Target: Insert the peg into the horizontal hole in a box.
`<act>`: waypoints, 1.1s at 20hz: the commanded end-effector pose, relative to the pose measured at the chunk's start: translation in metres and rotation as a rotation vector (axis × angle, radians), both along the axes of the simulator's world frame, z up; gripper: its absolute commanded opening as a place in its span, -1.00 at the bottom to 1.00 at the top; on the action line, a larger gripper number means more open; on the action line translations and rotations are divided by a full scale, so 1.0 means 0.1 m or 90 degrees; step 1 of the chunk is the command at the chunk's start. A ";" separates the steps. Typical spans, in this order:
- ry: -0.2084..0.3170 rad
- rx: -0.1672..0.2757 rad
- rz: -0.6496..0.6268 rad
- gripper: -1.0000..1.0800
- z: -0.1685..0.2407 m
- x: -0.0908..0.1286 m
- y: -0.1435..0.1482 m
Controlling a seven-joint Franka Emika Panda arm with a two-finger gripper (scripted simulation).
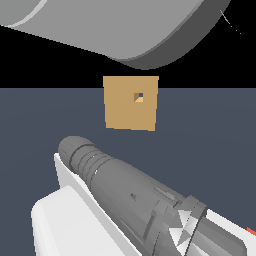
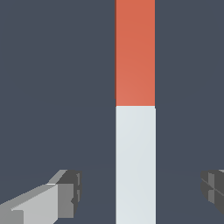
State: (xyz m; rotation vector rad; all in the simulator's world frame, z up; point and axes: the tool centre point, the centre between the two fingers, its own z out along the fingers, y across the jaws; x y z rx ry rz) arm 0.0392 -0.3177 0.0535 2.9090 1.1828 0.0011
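Gripper [image 2: 140, 194] above peg [image 2: 135, 109], jaws wide.
The peg's white half lies between the fingers [image 2: 65, 194], touching neither; box [image 1: 131, 102] hole [image 1: 139, 97] stands apart.

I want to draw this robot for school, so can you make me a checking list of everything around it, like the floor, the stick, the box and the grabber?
Surface: flat dark grey-blue floor, bare where it shows.
Peg: lies flat on the floor, one half orange-red, one half pale grey-white; apart from both fingers.
Box: tan block standing upright on the floor beyond the arm.
Hole: small square opening in the box's near face, nothing in it.
Clutter: nothing seen.
Gripper: open, one finger on each side of the peg's white half, not touching.
Cables: nothing seen.
Surroundings: black background.
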 end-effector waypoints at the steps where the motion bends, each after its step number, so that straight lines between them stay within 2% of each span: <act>1: 0.001 0.001 0.000 0.92 -0.13 -0.01 0.01; 6: 0.001 0.001 0.001 0.92 -0.36 -0.01 0.02; 12: 0.001 0.001 0.001 0.92 -0.38 0.00 0.01; 13: 0.001 0.001 0.001 -1.00 -0.38 0.00 0.01; 22: 0.001 0.001 0.001 -1.00 -0.38 0.00 0.01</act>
